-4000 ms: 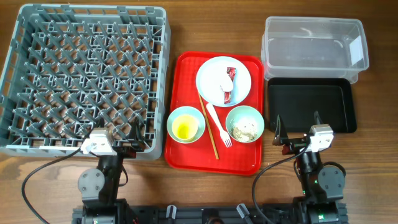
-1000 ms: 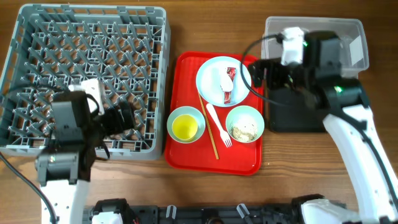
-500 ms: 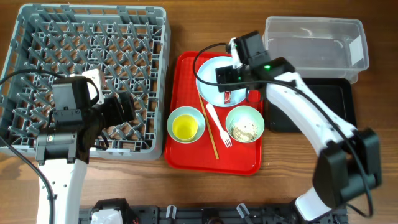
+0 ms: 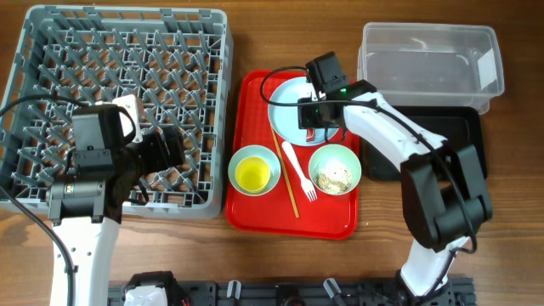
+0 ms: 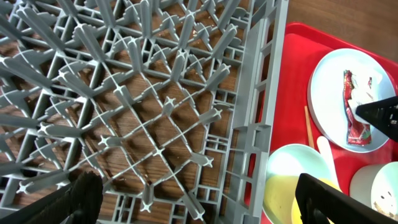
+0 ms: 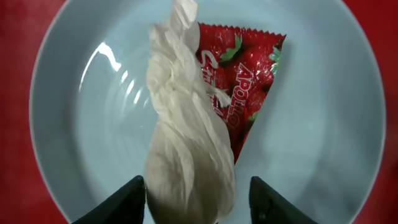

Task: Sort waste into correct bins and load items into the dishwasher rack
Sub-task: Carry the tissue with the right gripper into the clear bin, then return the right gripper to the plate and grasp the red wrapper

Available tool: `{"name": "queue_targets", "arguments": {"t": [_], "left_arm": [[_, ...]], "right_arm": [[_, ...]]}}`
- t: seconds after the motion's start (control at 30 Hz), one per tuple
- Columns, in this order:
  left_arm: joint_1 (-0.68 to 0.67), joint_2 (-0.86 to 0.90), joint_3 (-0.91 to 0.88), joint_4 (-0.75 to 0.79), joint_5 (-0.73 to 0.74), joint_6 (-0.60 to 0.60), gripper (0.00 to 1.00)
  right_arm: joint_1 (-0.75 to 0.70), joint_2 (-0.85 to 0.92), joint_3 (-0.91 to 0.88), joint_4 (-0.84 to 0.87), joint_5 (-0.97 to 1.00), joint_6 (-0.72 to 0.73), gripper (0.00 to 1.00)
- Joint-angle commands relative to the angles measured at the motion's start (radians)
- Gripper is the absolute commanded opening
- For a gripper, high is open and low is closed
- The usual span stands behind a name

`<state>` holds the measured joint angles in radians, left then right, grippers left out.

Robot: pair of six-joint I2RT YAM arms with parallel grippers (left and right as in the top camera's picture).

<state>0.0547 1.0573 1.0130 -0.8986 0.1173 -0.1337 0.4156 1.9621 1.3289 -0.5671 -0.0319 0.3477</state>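
Zero sorted yet; rack (image 4: 119, 102), tub (image 4: 429, 59), black tray (image 4: 463, 136) empty; right gripper (image 6: 196, 202) spread astride tissue (image 6: 186, 143) on plate (image 6: 311, 155); left gripper (image 5: 205, 202) spread, empty, over rack.

Wooden desk (image 4: 255, 34) has four things sitting straight on it: grey dishwasher rack (image 4: 127, 11) on the left, red tray (image 4: 255, 217) in the middle, clear tub (image 4: 425, 30) top right, black tray (image 4: 463, 144) just beside the tub.
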Motion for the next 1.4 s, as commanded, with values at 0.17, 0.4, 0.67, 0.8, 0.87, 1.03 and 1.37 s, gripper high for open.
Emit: {"name": "queue_targets", "arguments": {"t": [0.17, 0.4, 0.67, 0.8, 0.87, 1.03, 1.37], "left_arm": [[0.006, 0.000, 0.012, -0.008, -0.002, -0.009, 1.00], [0.006, 0.000, 0.012, -0.008, -0.002, -0.009, 1.00], [0.006, 0.000, 0.012, -0.008, -0.002, -0.009, 1.00], [0.006, 0.000, 0.012, -0.008, -0.002, -0.009, 1.00], [0.006, 0.000, 0.012, -0.008, -0.002, -0.009, 1.00], [0.006, 0.000, 0.012, -0.009, -0.002, -0.009, 1.00], [0.006, 0.000, 0.012, -0.008, -0.002, -0.009, 1.00]], "right_arm": [[0.000, -0.009, 0.018, 0.005, 0.017, 0.021, 0.08], [-0.039, -0.158, 0.019, 0.002, 0.053, 0.019, 0.04], [-0.136, -0.320, 0.019, 0.003, 0.332, 0.026, 0.05], [-0.217, -0.311, 0.019, 0.004, 0.363, 0.061, 0.07], [-0.255, -0.295, 0.019, 0.018, 0.343, 0.078, 0.16], [-0.304, -0.293, 0.019, 0.143, 0.175, 0.002, 0.92], [-0.216, -0.340, 0.014, 0.102, -0.068, -0.005, 1.00]]}}
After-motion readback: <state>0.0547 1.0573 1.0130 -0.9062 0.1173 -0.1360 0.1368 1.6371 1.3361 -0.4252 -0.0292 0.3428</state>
